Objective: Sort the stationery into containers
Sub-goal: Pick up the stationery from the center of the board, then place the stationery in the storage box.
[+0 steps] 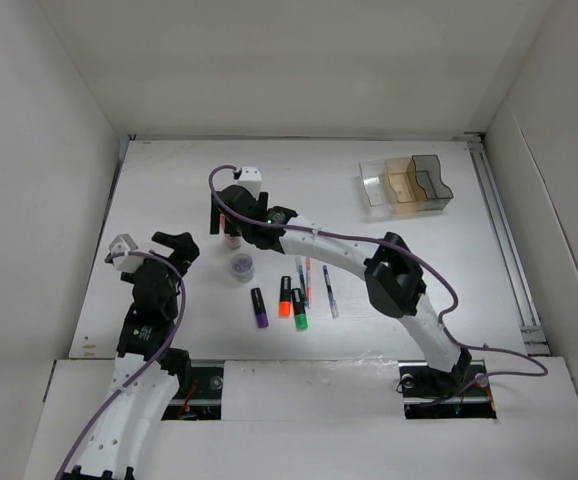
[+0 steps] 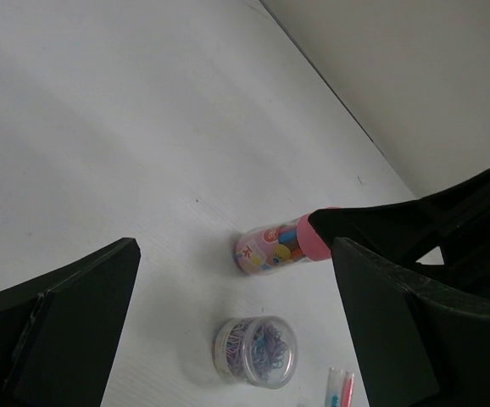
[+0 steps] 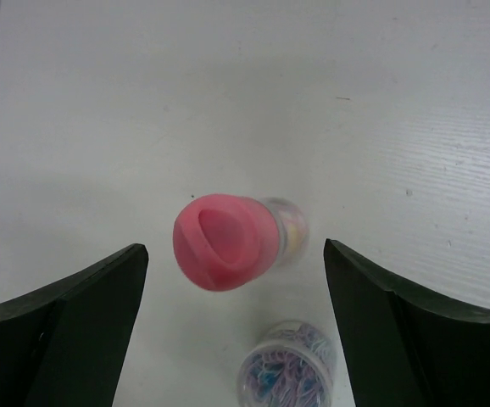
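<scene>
Since the right jaws stand spread on either side of the pink-capped bottle [image 3: 224, 242] without contact, a pinch appears intended; bottle upright on the matte white surface [image 3: 143, 102], cap smooth and rounded, barrel clear and printed; round clear jar [image 3: 287, 369] just outside the gap; left jaws likewise spread, empty; organiser [image 1: 406, 184] well apart from both.

Left arm [image 1: 129, 400], right arm [image 1: 334, 252]: white links, black joint housings. Left gripper [image 2: 235, 254], right gripper [image 3: 235, 250]: black wedge fingers [image 2: 67, 331]. Purple-grey cable [image 1: 349, 237] looped behind each tool; white camera block [image 1: 250, 177] at wrist.
</scene>
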`<action>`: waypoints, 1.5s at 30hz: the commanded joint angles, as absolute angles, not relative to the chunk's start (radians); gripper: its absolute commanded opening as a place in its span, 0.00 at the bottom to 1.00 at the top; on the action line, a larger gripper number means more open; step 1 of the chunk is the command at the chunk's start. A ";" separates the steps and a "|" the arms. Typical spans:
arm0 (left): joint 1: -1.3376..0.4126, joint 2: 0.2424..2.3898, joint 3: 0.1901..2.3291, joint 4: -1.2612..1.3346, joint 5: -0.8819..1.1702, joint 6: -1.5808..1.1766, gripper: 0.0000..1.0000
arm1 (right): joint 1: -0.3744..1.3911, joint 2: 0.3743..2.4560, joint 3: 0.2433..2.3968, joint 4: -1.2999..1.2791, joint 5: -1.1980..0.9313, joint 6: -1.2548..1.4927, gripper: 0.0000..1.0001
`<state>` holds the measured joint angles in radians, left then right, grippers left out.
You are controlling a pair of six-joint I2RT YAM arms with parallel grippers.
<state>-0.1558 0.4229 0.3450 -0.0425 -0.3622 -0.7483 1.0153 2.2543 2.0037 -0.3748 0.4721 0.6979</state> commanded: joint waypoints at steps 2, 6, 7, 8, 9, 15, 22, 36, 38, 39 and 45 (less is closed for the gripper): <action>-0.158 0.416 0.333 -0.011 -0.356 -0.739 0.95 | 1.020 2.307 2.100 -0.402 0.535 0.666 0.88; -0.158 0.416 0.333 0.000 -0.327 -0.720 0.87 | 1.020 2.332 2.138 -0.402 0.535 0.666 0.72; -0.158 0.416 0.333 0.011 -0.327 -0.710 0.83 | 1.020 2.332 2.138 -0.402 0.535 0.666 0.68; -0.158 0.416 0.333 0.011 -0.316 -0.710 0.80 | 1.020 2.332 2.138 -0.376 0.535 0.666 0.62; -0.158 0.416 0.333 0.011 -0.316 -0.710 0.78 | 1.020 2.332 2.138 -0.376 0.535 0.666 0.55; -0.158 0.416 0.324 0.031 -0.285 -0.699 0.77 | 0.991 2.257 2.123 -0.322 0.604 0.678 0.40; -0.169 0.416 0.324 0.041 -0.230 -0.690 0.78 | 0.651 2.002 1.979 -0.313 0.583 0.771 0.39; -0.196 0.405 0.305 0.095 -0.163 -0.672 0.81 | 0.066 1.963 2.005 -0.436 0.680 0.902 0.35; -0.196 0.405 0.305 0.095 -0.163 -0.672 0.81 | 0.034 1.963 2.005 -0.446 0.638 0.902 0.35; -0.196 0.405 0.305 0.095 -0.163 -0.672 0.81 | 0.012 1.963 1.967 -0.430 0.597 0.911 0.35; -0.196 0.405 0.305 0.106 -0.153 -0.672 0.81 | 0.003 1.930 1.865 -0.410 0.572 0.911 0.34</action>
